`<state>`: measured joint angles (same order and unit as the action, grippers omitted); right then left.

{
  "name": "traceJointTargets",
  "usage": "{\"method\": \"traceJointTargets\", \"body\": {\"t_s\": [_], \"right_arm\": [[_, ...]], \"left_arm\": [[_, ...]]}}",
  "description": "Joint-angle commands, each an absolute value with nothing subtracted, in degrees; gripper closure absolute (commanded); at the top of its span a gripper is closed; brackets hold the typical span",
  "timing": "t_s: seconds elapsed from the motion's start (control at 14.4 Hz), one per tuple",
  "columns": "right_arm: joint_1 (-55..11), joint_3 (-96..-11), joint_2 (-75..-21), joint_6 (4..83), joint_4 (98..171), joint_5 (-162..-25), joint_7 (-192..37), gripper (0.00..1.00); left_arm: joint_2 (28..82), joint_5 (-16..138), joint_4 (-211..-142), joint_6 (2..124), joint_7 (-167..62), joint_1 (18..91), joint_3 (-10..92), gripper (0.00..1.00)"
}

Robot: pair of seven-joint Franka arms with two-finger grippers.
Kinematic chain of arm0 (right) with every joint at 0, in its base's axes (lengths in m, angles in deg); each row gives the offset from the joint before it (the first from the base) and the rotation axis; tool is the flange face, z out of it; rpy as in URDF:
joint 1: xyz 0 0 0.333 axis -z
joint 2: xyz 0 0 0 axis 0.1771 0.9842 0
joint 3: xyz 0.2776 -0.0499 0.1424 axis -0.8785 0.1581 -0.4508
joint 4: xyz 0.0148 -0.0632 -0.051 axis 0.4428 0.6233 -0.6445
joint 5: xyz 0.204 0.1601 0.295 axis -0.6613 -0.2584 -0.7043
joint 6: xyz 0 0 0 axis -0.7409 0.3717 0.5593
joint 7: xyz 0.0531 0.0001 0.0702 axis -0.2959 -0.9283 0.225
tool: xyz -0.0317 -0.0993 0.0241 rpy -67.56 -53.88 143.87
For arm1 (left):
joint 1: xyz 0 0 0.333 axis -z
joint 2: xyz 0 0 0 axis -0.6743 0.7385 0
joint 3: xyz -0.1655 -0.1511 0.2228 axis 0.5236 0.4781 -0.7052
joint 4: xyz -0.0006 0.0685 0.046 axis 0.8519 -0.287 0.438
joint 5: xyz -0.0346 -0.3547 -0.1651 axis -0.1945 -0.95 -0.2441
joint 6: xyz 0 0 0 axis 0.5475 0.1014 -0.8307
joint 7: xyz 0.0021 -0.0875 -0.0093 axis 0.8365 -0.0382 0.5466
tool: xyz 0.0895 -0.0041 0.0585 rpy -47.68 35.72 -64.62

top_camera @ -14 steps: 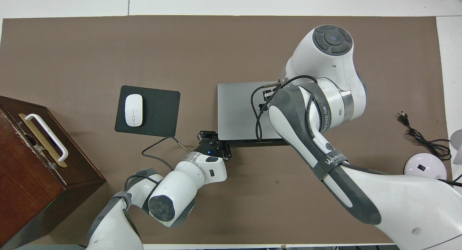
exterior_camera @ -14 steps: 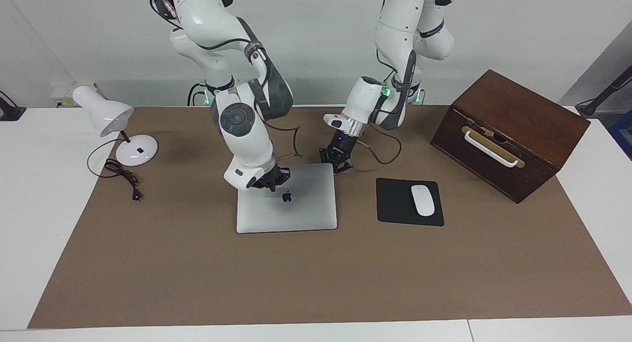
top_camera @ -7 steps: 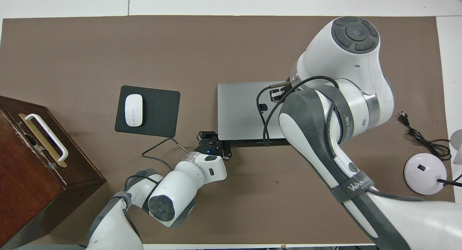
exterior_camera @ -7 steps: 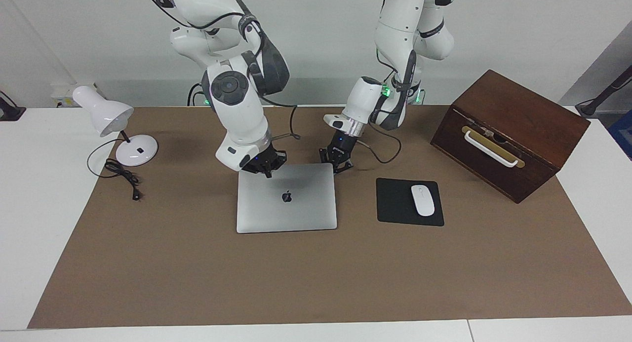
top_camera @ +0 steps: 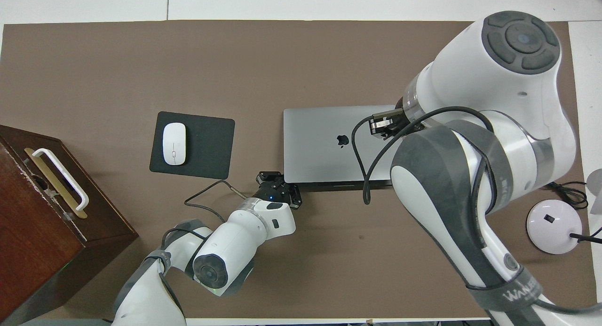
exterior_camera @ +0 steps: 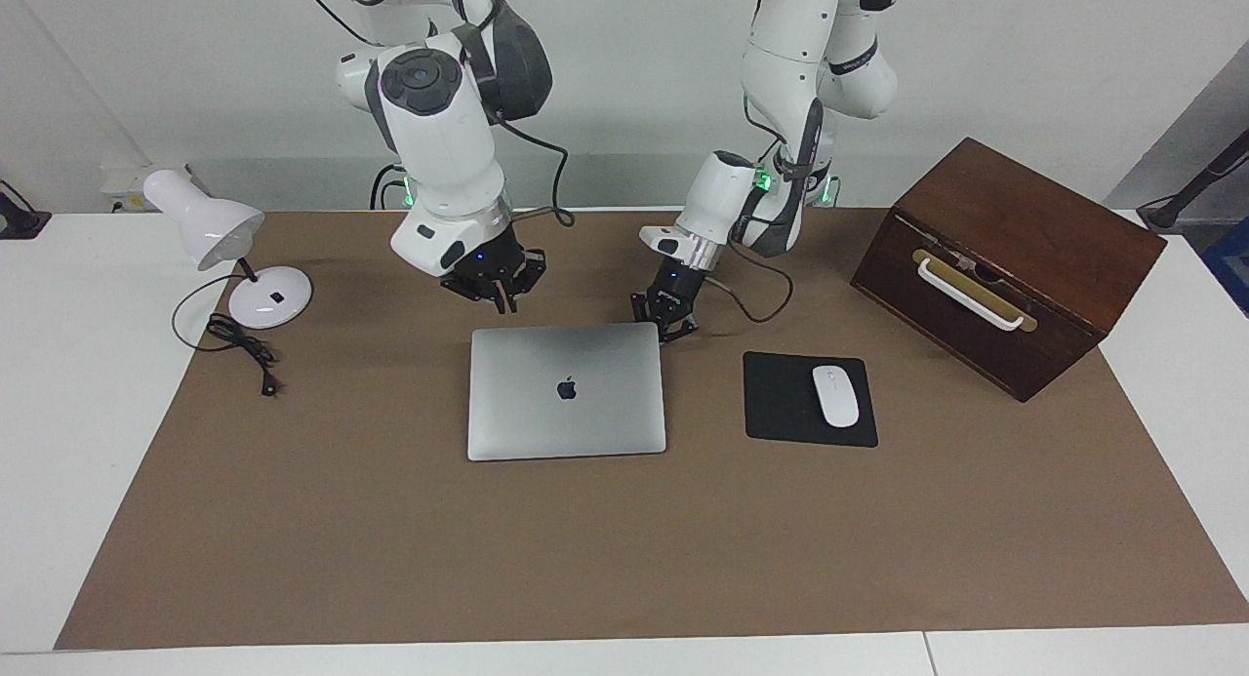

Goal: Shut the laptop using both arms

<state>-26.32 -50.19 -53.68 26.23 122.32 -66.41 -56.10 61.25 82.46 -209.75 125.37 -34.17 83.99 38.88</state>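
The tabletop [exterior_camera: 98,442] carries a brown mat [exterior_camera: 624,549], and on that mat lies the laptop [exterior_camera: 566,391], shut flat, its silver lid up with a dark apple logo [exterior_camera: 567,389] at the middle. Its long axis runs between the two arms' ends of the tabletop; in the overhead view a dark strip shows along the edge nearest the robots. From the laptop's farthest edge a broad stretch of bare mat runs to the mat's edge. The wooden box [exterior_camera: 1010,266] with a white handle stands well apart from the laptop at the left arm's end. The right arm [exterior_camera: 439,139], whose strap reads in part "WAN" in the overhead view, holds its right end effector [exterior_camera: 500,300] raised above the laptop's lid, near the lid's right-arm end; I cannot tell whether it is spread or pressed together. The left end effector [exterior_camera: 667,327] sits pressed together at the laptop's robot-side corner, just beside it. A white lamp [exterior_camera: 229,242] stands at the right arm's end. A black mouse pad [exterior_camera: 781,403] lies beside the laptop, bearing a white mouse [exterior_camera: 835,395].
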Motion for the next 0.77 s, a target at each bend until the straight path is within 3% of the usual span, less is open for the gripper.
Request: {"method": "traceJointTargets", "body": {"t_s": [0.0,0.14,0.21,0.7], "right_arm": [[-26.0,-50.6,-54.9,25.5,123.1,-65.6,-54.6,0.33],[-25.9,-50.4,-55.5,24.2,123.0,-65.1,-54.6,0.08],[-25.9,-50.5,-56.3,23.6,123.0,-64.1,-54.6,0.0],[-23.6,-51.2,-58.5,21.4,123.2,-62.7,-55.0,0.0]], "left_arm": [[57.3,82.8,-212.6,118.9,-34.8,83.9,38.7,1.0],[54.6,82.8,-212.5,114.3,-34.8,83.8,38.8,1.0],[53.4,82.8,-212.6,112.7,-34.9,83.6,38.8,1.0],[44.7,82.8,-212.4,100.3,-36.5,83.4,38.8,1.0]]}}
